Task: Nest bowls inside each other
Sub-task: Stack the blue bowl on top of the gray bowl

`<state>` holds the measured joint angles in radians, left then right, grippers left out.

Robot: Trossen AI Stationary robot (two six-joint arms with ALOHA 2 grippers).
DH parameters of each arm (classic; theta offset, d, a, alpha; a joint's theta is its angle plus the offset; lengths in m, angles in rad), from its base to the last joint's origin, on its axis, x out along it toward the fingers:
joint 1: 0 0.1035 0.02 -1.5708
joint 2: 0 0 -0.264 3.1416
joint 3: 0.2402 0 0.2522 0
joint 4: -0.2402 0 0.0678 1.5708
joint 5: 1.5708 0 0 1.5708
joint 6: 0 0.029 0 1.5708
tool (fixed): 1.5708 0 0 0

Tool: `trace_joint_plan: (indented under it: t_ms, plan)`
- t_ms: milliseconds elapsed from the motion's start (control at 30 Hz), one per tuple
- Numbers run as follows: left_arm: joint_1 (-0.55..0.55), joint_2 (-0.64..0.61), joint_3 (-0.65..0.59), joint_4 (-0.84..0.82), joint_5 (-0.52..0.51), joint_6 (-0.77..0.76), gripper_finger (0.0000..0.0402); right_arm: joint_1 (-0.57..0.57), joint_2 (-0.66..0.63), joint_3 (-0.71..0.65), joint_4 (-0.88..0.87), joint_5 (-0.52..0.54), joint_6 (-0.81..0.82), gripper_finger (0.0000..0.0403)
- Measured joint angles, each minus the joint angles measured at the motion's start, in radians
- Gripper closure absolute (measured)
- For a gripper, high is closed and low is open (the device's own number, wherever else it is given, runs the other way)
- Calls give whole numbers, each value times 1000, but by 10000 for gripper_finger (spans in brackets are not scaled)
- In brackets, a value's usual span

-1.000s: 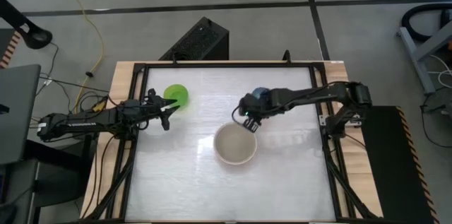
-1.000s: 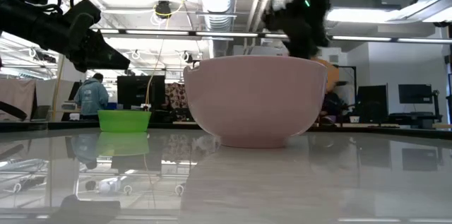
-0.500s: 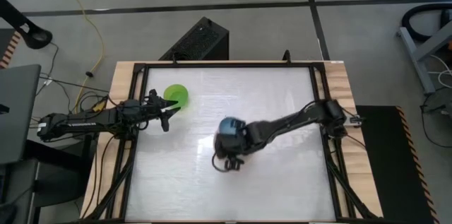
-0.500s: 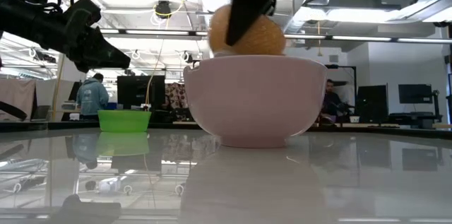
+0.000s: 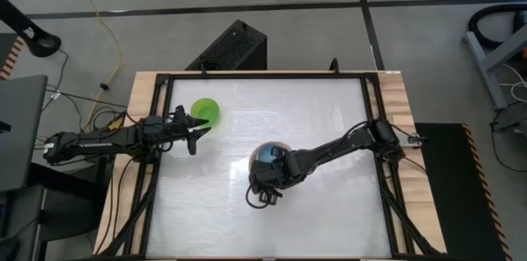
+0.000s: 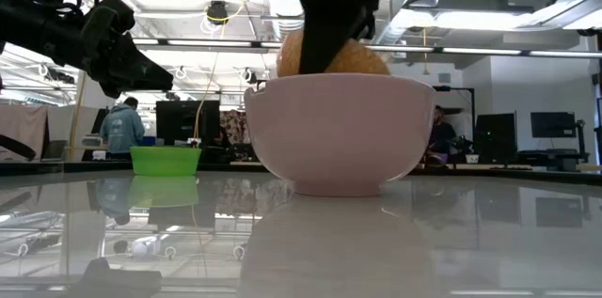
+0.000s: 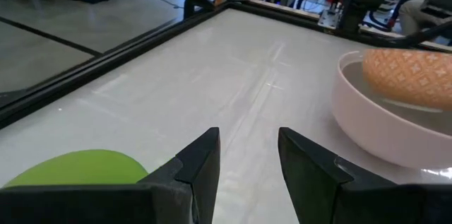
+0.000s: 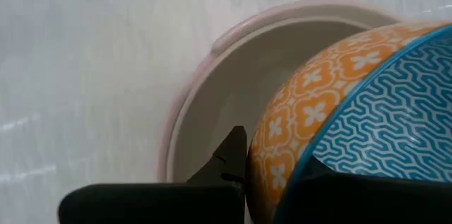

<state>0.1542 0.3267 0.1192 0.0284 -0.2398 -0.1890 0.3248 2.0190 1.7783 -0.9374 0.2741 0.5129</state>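
Note:
A small bowl (image 8: 339, 104), orange-patterned outside and blue-patterned inside, hangs tilted in the mouth of the large pale pink-white bowl (image 6: 329, 138), which stands on the table. My right gripper (image 8: 272, 164) is shut on the small bowl. From above, the blue inside (image 5: 268, 156) shows, and my right arm covers most of the large bowl. The bright green bowl (image 5: 206, 111) stands at the table's far left. Beside it my left gripper (image 7: 247, 167) hovers open and holds nothing. My right gripper grips the small bowl by its rim (image 8: 282, 146), one finger (image 8: 229, 155) outside on the orange wall and the other inside on the blue face. The fingers slant down from the table's right. The bowl is tilted, its lower part inside the large bowl, its upper part (image 6: 329, 54) above that rim.
A black frame (image 5: 247, 75) runs round the white tabletop, with wooden strips outside it. A black box (image 5: 230, 47) stands on the floor beyond the far edge. Bare tabletop (image 5: 214, 203) stretches along the near side. People and desks show in the room behind.
My right gripper has swung from just beyond the large bowl toward the table's near edge, carrying the small bowl over the large bowl. The small bowl has then sunk a little into the large bowl's mouth. The large bowl has stayed in place.

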Motion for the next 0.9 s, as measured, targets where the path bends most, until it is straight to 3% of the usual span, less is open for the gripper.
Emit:
trace_joint_plan:
  t_ms: [233, 900]
  plan:
    - [0, 0, 0, 8, 0, 0, 268, 3, 2, -67, 33, -7, 26, 367]
    - [0, 0, 0, 11, -3, 0, 268, -21, 69, -61, 35, -70, 10, 367]
